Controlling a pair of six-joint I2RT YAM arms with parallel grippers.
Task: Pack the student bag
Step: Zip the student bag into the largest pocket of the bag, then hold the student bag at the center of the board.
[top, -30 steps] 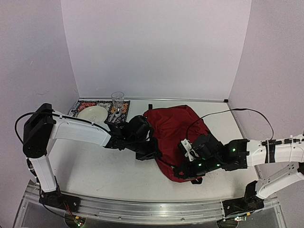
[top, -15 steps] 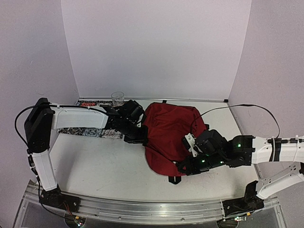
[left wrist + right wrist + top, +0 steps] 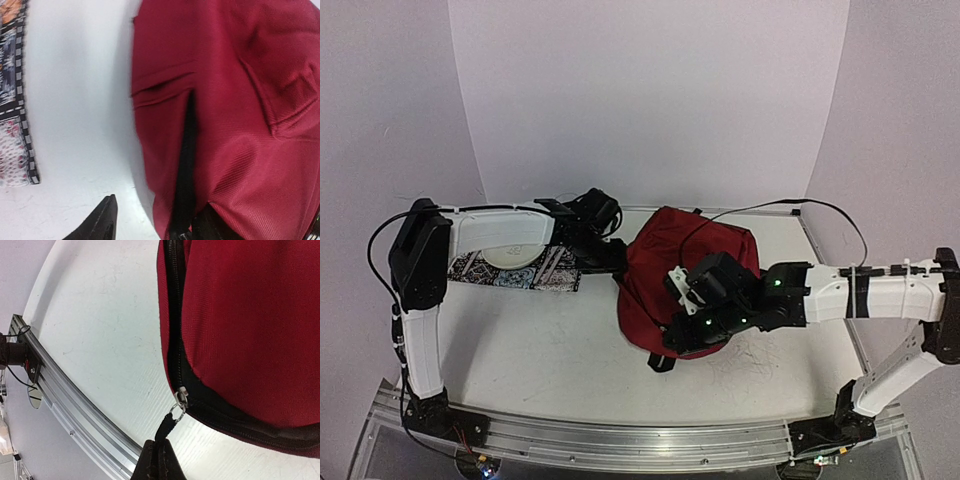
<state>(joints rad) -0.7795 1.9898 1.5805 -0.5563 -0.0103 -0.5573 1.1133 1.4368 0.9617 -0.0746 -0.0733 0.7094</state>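
The student bag (image 3: 692, 262), dark red with black zips, lies bunched on the table's middle right. My left gripper (image 3: 616, 262) is at its left edge. In the left wrist view the left gripper (image 3: 159, 206) is open; the bag's edge (image 3: 235, 125) with a black strip (image 3: 186, 165) lies between the fingers, and the left finger (image 3: 102, 224) stands clear of the fabric. My right gripper (image 3: 682, 338) is at the bag's near edge. In the right wrist view the right gripper (image 3: 160, 449) is shut on the black zip pull (image 3: 167, 431), which hangs from the metal slider (image 3: 180, 393).
A patterned mat (image 3: 535, 270) with a pale plate (image 3: 505, 255) lies at the back left, under the left arm; its edge (image 3: 12, 100) shows in the left wrist view. A black strap (image 3: 662, 360) sticks out below the bag. The aluminium rail (image 3: 75, 407) runs along the near table edge.
The bag has been drawn left and bunched up taller. My right gripper moved left with the zip pull. My left gripper shifted back and left and opened.
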